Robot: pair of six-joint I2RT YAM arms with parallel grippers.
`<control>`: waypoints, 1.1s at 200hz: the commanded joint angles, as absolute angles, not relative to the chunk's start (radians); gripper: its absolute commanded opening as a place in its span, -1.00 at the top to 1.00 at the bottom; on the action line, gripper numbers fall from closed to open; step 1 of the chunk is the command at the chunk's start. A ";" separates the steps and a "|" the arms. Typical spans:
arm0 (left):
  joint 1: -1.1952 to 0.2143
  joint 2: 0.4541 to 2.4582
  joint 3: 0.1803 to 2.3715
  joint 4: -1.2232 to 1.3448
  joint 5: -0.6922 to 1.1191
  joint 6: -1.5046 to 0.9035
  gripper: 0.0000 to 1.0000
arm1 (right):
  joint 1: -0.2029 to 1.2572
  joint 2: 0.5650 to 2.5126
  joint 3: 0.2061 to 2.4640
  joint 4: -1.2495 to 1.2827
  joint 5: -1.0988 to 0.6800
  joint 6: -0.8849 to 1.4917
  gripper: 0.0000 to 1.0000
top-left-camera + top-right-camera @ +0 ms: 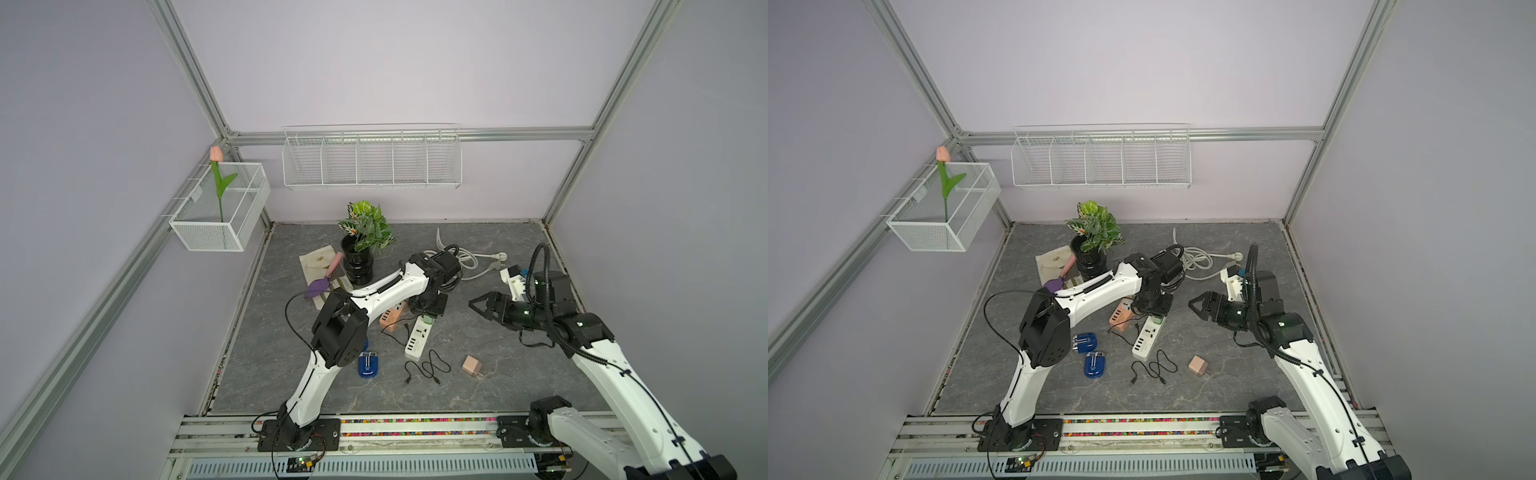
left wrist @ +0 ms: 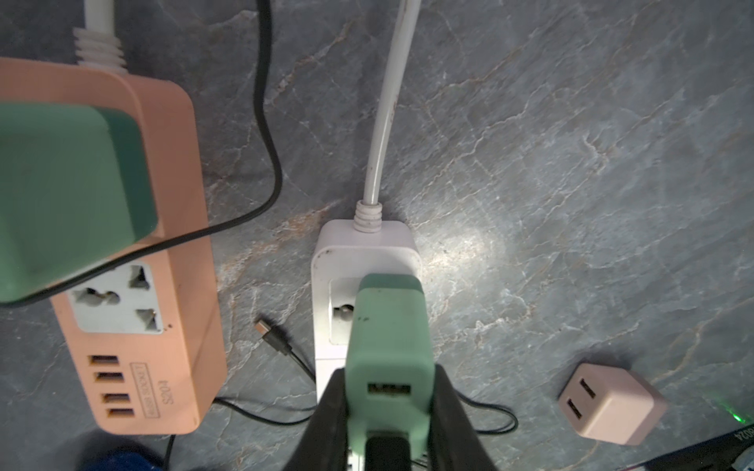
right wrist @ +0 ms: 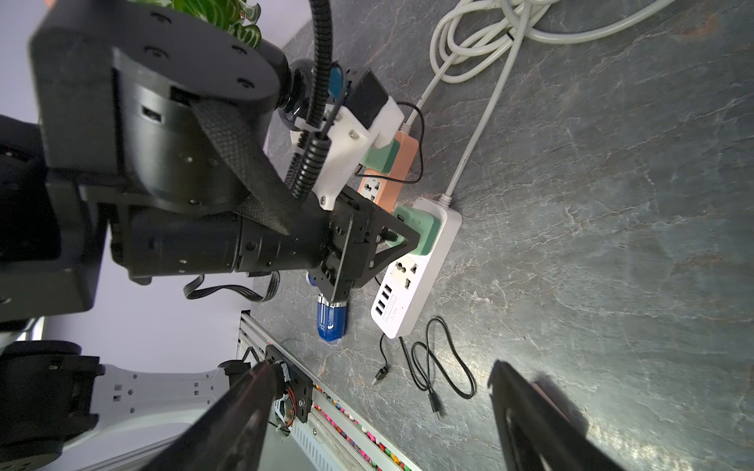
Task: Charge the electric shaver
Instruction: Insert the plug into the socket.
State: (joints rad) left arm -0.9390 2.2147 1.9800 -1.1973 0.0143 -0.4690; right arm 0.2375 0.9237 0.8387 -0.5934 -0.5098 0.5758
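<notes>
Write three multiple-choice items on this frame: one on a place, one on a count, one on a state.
1. The green adapter in the left tool sits on:
A the orange strip
B the bare table
C the white power strip

2. How many blue shavers show?
A one
B two
C four

3. The right tool is:
A open, holding nothing
B shut on a cable
C shut on a pink plug

Answers:
1. C: the left wrist view shows the green adapter standing on the white power strip's socket.
2. B: two show in a top view.
3. A: its jaws stand wide apart in the right wrist view.
</notes>
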 commanded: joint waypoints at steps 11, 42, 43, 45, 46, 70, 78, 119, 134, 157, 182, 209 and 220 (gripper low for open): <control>-0.965 2.305 2.048 -1.281 -0.059 -0.487 1.00 | 0.240 0.897 0.836 -0.595 -0.493 0.580 -0.71; -0.966 2.330 2.039 -1.257 -0.027 -0.501 1.00 | 0.239 0.880 0.824 -0.599 -0.492 0.581 -0.70; -0.966 2.331 2.037 -1.255 -0.026 -0.500 1.00 | 0.239 0.879 0.823 -0.600 -0.493 0.580 -0.71; -0.967 2.332 2.035 -1.252 -0.024 -0.502 1.00 | 0.239 0.878 0.822 -0.600 -0.493 0.579 -0.71; -0.967 2.333 2.034 -1.251 -0.023 -0.503 1.00 | 0.240 0.878 0.822 -0.601 -0.493 0.579 -0.71; -0.968 2.349 1.993 -1.210 0.018 -0.515 1.00 | 0.240 0.869 0.815 -0.610 -0.491 0.580 -0.71; -0.970 2.360 1.991 -1.208 0.028 -0.516 1.00 | 0.240 0.867 0.813 -0.611 -0.489 0.581 -0.71; -0.973 2.391 2.015 -1.219 0.037 -0.511 1.00 | 0.239 0.868 0.815 -0.607 -0.488 0.584 -0.70; -0.973 2.390 2.025 -1.225 0.034 -0.512 1.00 | 0.240 0.871 0.816 -0.608 -0.488 0.583 -0.71; -0.973 2.371 2.045 -1.250 0.021 -0.511 0.76 | 0.240 0.874 0.815 -0.606 -0.487 0.585 -0.71; -0.973 2.332 2.093 -1.296 0.009 -0.509 0.23 | 0.240 0.879 0.821 -0.603 -0.483 0.587 -0.72; -0.973 2.278 2.161 -1.346 -0.003 -0.506 -0.06 | 0.240 0.888 0.837 -0.612 -0.473 0.584 -0.74; -0.973 2.251 2.172 -1.351 -0.006 -0.510 -0.15 | 0.241 0.891 0.844 -0.618 -0.467 0.581 -0.76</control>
